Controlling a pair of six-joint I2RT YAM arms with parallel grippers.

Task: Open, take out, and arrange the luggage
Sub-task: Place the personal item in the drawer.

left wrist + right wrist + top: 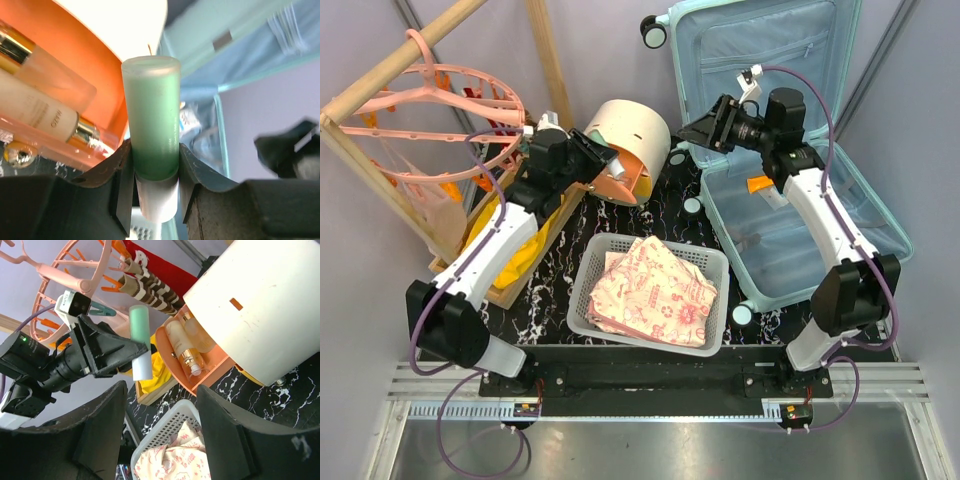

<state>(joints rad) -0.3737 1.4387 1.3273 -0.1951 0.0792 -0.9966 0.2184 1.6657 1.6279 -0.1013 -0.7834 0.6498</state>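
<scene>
The pale mint luggage (pixel 840 215) lies open at the right, its lid (pixel 760 60) leaning back with the blue lining and zip pocket showing; its lining also shows in the left wrist view (pixel 240 55). A small orange item (pixel 758 184) lies inside it. My left gripper (pixel 607 163) (pixel 155 162) is shut on a green tube with a white cap (pixel 152 115) (pixel 140 340), held just in front of the orange drawer (pixel 192 347) of the cream box (pixel 632 135). My right gripper (pixel 692 130) (pixel 160 390) is open and empty above the luggage's left edge, facing the box.
Several cosmetic bottles (pixel 45 115) lie in the orange drawer. A white perforated basket (pixel 592 265) with pink patterned cloth (pixel 655 290) stands at the front centre. A pink round clip hanger (pixel 450 110) hangs on a wooden frame at left, above a yellow cloth (pixel 525 250).
</scene>
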